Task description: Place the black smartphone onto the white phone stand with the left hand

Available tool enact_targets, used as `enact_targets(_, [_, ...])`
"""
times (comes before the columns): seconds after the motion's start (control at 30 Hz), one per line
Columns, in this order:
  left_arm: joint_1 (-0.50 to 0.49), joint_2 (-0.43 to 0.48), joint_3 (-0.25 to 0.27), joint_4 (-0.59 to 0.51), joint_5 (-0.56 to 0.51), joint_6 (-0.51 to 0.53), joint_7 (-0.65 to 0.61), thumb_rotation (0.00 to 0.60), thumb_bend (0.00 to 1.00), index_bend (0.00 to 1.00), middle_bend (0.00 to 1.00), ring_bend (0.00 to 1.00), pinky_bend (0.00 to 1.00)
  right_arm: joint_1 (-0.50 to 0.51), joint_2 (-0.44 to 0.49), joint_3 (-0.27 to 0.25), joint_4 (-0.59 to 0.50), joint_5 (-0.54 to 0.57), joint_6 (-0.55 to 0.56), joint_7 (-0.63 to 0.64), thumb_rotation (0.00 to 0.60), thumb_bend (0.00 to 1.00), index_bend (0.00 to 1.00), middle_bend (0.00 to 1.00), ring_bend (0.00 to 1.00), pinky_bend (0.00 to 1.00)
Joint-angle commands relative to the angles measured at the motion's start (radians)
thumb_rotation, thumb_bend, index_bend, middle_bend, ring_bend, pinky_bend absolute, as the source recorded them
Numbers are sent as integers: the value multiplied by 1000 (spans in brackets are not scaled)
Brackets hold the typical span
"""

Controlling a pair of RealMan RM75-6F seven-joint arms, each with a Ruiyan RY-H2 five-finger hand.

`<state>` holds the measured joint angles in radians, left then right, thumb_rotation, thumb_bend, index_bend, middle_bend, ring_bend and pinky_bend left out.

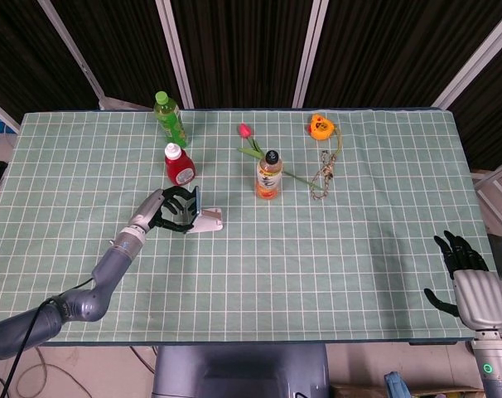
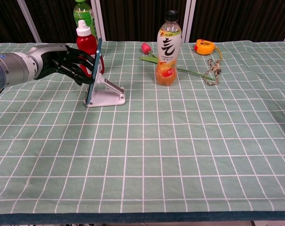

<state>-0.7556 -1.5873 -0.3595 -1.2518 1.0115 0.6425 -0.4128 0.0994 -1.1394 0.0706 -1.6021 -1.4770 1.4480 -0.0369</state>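
Thin black smartphone (image 2: 93, 70) standing nearly upright on small white phone stand (image 2: 107, 94), left hand (image 2: 67, 62) with dark fingers spread against its face, whether gripping unclear, right hand (image 1: 465, 267) loosely open, empty, above table's front right corner

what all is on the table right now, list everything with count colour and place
smartphone: 1, black, standing on the stand
phone stand: 1, white, left part of the table
sauce bottle: 1, red, behind the stand
green bottle: 1, far left
orange drink bottle: 1, centre back
tulip: 1, red, lying behind that bottle
tape measure: 1, orange, far right
chain: 1, beside it
left hand: at the smartphone
right hand: over the table's front right corner
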Motion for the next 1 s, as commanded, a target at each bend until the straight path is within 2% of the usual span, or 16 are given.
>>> enact_targets(0.03, [0,2,1,1,7,0,-6,600,275,495,585,380,414,0,0,0,0,0,0,0,600,322,96,15,0,186])
enact_targets(0.67, [4,-6,9,23,25,22,-25,600,275,492,582,377,409,0,0,-1,3,-2,1,4,600,323,96,15,0,186])
enact_targets(1.0, [7,0,26,18,43,27,-16,600,272,401,460,241,295,-1,-1,-1,3,-3,2,4,600,324,100,18,0,186])
